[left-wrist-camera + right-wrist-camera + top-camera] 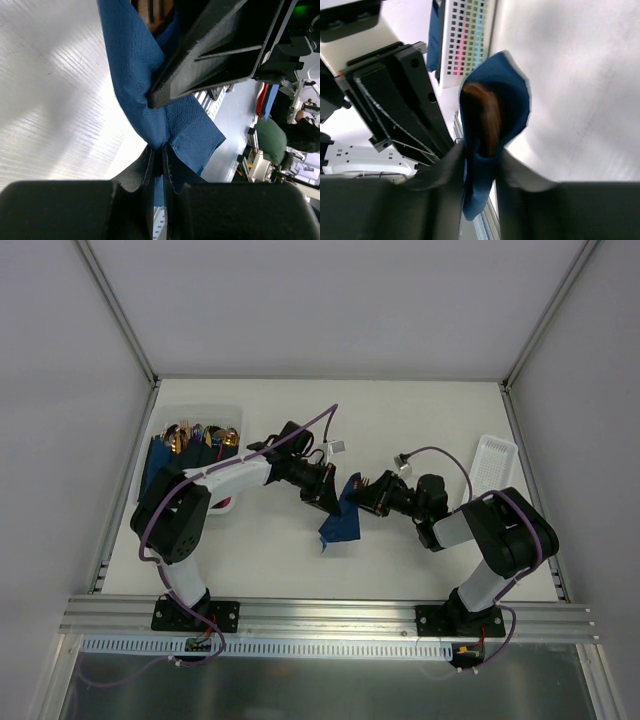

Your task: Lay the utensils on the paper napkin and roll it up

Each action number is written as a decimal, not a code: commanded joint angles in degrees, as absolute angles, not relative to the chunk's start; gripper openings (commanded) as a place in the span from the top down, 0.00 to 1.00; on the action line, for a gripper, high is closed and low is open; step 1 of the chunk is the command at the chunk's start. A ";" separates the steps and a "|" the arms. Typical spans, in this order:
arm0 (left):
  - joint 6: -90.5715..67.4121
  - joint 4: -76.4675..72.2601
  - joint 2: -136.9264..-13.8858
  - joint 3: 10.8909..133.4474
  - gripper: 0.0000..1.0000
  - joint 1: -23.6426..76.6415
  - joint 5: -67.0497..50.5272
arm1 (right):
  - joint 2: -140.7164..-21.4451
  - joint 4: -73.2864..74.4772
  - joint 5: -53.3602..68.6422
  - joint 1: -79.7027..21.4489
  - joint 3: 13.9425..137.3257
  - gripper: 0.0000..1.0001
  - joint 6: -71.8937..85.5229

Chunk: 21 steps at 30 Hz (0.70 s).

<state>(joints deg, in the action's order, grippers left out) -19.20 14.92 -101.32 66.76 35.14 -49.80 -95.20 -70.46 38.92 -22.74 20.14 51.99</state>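
Note:
The dark blue paper napkin (341, 522) hangs lifted off the table between both grippers, wrapped round a gold-bronze utensil. My left gripper (329, 500) is shut on one gathered end of the napkin (150, 85), its jaws pinched tight on the paper (161, 150). My right gripper (360, 494) faces it closely and is closing on the napkin (507, 100) with the utensil (484, 120) inside the fold, the brown metal showing just beyond its fingertips (482, 152). The utensil's tip (156, 12) peeks out of the paper in the left wrist view.
A clear bin (232, 412) at the back left holds more gold utensils and blue napkins. A pink item (225, 505) lies beside the left arm. A white perforated tray (493, 462) sits at the right edge. The bin's perforated side lies behind the napkin.

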 commanded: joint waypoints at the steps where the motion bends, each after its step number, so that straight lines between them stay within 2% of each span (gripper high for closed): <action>1: -20.39 13.45 -98.35 66.27 1.00 34.72 -53.35 | -92.99 -78.04 40.25 -23.29 20.39 0.75 53.96; 5: -20.22 13.36 -97.21 66.09 1.00 34.72 -53.18 | -91.24 -79.63 40.60 -23.55 20.30 0.92 54.23; 6: -20.13 13.45 -96.86 65.92 0.97 34.54 -53.00 | -89.84 -79.72 40.61 -23.55 20.30 0.95 54.14; 7: -20.04 13.45 -96.42 66.01 0.86 34.37 -52.91 | -89.04 -79.54 40.69 -23.55 20.22 1.00 54.31; 9: -19.43 13.62 -94.84 65.83 0.71 33.84 -53.00 | -87.46 -79.37 40.52 -23.55 20.21 1.00 54.84; 10: -19.16 13.80 -94.22 65.74 0.58 33.58 -53.00 | -85.62 -79.19 40.43 -23.64 20.30 1.00 55.02; 13: -17.76 14.68 -91.42 65.30 0.45 33.31 -53.26 | -81.50 -75.69 40.43 -23.64 21.27 1.00 54.85; 21: -16.88 15.03 -89.30 63.98 0.41 33.92 -57.21 | -71.64 -59.79 39.38 -25.75 25.92 1.00 48.53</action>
<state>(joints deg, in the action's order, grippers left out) -18.76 14.85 -91.22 64.82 33.67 -53.65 -75.64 -64.69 39.72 -24.86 22.20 52.36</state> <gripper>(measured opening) 0.589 0.084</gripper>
